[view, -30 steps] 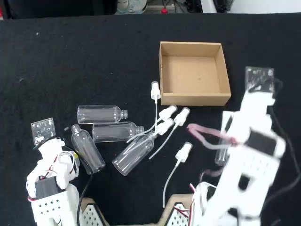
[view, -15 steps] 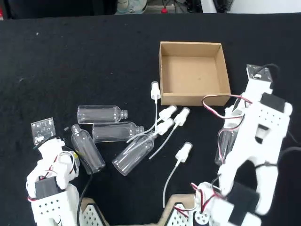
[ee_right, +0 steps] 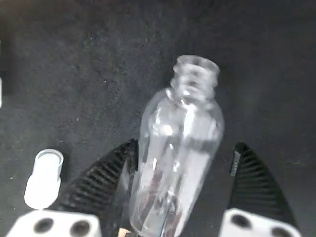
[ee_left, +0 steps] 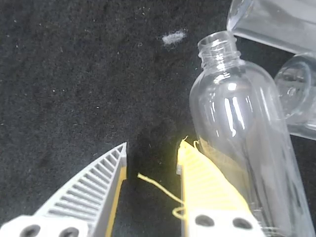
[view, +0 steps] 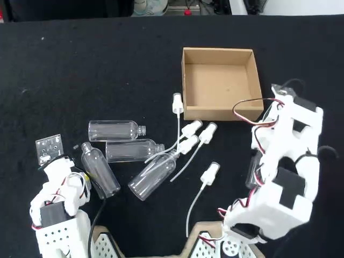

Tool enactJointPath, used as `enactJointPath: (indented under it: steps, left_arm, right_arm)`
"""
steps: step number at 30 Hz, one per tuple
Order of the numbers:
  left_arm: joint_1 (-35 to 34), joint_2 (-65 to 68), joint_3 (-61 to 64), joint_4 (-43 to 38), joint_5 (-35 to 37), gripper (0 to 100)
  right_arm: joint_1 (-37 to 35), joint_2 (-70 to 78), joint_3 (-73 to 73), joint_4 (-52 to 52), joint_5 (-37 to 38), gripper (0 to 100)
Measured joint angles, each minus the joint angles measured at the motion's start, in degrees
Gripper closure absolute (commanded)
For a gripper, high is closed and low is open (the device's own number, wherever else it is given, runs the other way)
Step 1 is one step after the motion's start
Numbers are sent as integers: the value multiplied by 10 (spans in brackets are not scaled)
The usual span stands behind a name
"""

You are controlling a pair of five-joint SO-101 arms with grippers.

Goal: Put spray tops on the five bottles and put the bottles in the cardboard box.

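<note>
No clear plastic bottle [view: 115, 130] lies in the brown cardboard box [view: 222, 114] yet, and none wears a white spray top [view: 209, 173]. Near the box, the right gripper [ee_right: 186, 147] has its jaws spread around one bottle [ee_right: 180, 123]. Farther from the box, the left gripper [ee_left: 153, 144] gapes empty beside another bottle [ee_left: 232, 113].

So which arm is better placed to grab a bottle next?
Right, I'd say. The right gripper is open with an uncapped bottle lying between its fingers. The left gripper is open too, but its nearest bottle lies outside the fingers, beside one.
</note>
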Motion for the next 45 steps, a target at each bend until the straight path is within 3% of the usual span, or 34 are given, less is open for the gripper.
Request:
enactJointPath:
  steps: [2, 7, 18, 22, 26, 35, 39, 45]
  left_arm:
    - [0, 0, 0, 0, 0, 837]
    - [0, 0, 0, 0, 0, 837]
    - [0, 0, 0, 0, 0, 837]
    - [0, 0, 0, 0, 0, 837]
    - [0, 0, 0, 0, 0, 837]
    - [0, 0, 0, 0, 0, 837]
    - [-1, 0, 0, 0, 0, 837]
    - [-4, 0, 0, 0, 0, 837]
  right_arm:
    - [0, 18, 0, -7, 0, 732]
    - [0, 29, -18, -8, 0, 864]
    - [88, 29, -187, 16, 29, 864]
    - [105, 3, -179, -3, 50, 864]
    - [105, -131, -52, -103, 63, 864]
    - [86, -536, 401, -468, 52, 868]
    - [81, -613, 532, -597, 24, 868]
    - [80, -634, 614, -690, -10, 868]
